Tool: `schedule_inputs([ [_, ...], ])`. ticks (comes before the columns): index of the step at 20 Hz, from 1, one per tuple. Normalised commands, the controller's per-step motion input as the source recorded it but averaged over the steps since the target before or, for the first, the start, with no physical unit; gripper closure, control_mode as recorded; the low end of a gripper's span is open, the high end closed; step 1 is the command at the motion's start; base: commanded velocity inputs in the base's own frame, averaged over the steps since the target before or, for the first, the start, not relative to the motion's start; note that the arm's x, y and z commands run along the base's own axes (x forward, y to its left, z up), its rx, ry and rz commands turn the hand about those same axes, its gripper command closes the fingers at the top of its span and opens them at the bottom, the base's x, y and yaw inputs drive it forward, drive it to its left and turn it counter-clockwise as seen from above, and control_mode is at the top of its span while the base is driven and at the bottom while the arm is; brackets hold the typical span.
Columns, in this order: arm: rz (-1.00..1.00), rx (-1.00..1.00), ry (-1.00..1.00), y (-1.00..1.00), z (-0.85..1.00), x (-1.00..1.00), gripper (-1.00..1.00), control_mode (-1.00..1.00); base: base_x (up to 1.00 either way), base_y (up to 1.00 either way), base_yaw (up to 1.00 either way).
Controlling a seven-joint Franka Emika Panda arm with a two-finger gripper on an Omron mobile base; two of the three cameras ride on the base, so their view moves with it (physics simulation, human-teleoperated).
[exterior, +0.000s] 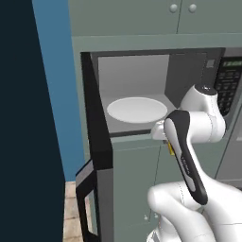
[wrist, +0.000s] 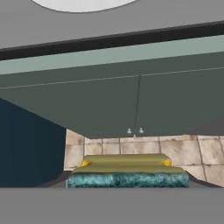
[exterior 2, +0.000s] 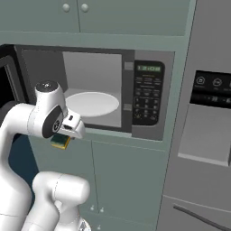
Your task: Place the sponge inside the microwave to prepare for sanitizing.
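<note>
My two-finger gripper (exterior 2: 63, 137) is closed partway around the small rectangular yellow sponge with its dark green scrubbing layer (wrist: 127, 172), which I hold just below and in front of the front lip of the wide black-fronted microwave (exterior 2: 149, 94). Its door (exterior: 97, 142) is swung wide open to my left, and the round white turntable plate (exterior: 137, 109) lies bare on the pale grey cavity floor above the grey-green cabinet doors (exterior 2: 122, 176).
</note>
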Motion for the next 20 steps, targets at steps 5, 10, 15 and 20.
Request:
schedule_inputs([
  [5, 0.0, 0.0, 0.0, 0.0, 0.0, 0.0, 1.0, 1.0, 0.4, 0.0, 0.05],
  [10, 0.0, 0.0, 0.0, 0.0, 0.0, 0.0, 1.0, 1.0, 0.34, 0.0, 0.13],
  [15, 0.0, 0.0, 0.0, 0.0, 0.0, 0.0, 1.0, 1.0, 0.32, 0.0, 0.11],
  [20, 0.0, 0.0, 0.0, 0.0, 0.0, 0.0, 1.0, 1.0, 0.06, 0.0, 0.0],
])
